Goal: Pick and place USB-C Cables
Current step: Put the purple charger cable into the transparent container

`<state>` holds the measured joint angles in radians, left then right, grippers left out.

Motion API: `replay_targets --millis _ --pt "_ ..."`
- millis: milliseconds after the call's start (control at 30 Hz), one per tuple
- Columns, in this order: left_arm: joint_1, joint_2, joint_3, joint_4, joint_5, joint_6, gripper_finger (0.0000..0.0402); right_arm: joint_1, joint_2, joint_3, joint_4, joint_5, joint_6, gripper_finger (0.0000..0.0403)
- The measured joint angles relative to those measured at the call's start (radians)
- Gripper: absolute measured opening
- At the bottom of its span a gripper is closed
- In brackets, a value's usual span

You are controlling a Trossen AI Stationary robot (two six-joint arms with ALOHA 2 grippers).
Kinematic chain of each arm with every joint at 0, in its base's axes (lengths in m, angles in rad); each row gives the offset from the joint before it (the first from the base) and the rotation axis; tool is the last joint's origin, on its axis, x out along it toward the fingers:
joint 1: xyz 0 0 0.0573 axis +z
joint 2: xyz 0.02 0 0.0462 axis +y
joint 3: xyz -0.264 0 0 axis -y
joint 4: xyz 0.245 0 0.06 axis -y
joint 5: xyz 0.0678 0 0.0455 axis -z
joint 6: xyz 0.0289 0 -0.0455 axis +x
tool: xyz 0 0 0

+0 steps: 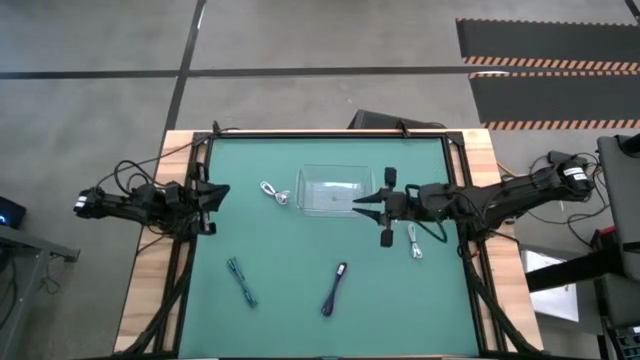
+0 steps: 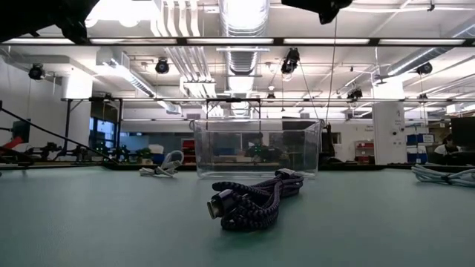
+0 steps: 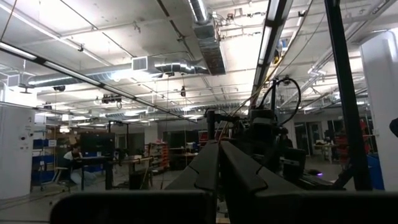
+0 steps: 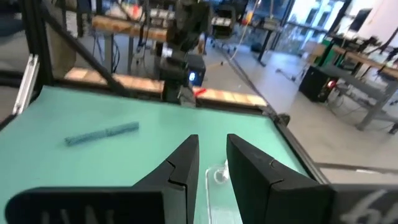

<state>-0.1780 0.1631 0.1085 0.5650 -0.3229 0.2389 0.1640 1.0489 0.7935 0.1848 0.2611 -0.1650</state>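
Four USB-C cables lie flat on the green table. A white cable [image 1: 275,193] is left of the clear container [image 1: 330,192], and another white cable [image 1: 415,243] lies under my right arm. The teal-grey cable [image 1: 241,281] [image 4: 102,134] and the black cable [image 1: 335,290] [image 2: 252,204] are nearer the front edge. My right gripper [image 1: 360,200] [image 4: 211,146] hangs level above the container's right end, with a narrow gap and nothing between its fingers. My left gripper [image 1: 222,190] [image 3: 217,163] is shut and raised at the table's left edge.
The container [image 2: 256,148] stands upright at mid-table, and no cable shows inside it. A dark frame [image 1: 200,150] runs around the table's edges. Bare green surface [image 1: 400,310] lies between the cables and at the front right.
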Motion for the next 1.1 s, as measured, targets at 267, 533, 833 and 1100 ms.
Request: replay_targets --millis 267,533,833,1100 --pt "0.0 0.0 0.0 0.0 0.0 0.0 0.0 0.015 0.072 0.133 -0.185 -0.008 0.029 0.0073" --pt "0.0 0.001 0.0 -0.001 0.0 0.0 0.0 0.015 0.197 0.303 -0.394 -0.06 0.048 0.0073" --pt "0.0 0.002 0.0 -0.003 0.0 0.0 0.0 0.015 0.345 0.474 -0.597 -0.14 0.068 0.0073" --pt "0.0 0.002 0.0 -0.001 0.0 0.0 0.0 0.026 0.442 0.575 -0.703 -0.21 0.058 0.0073"
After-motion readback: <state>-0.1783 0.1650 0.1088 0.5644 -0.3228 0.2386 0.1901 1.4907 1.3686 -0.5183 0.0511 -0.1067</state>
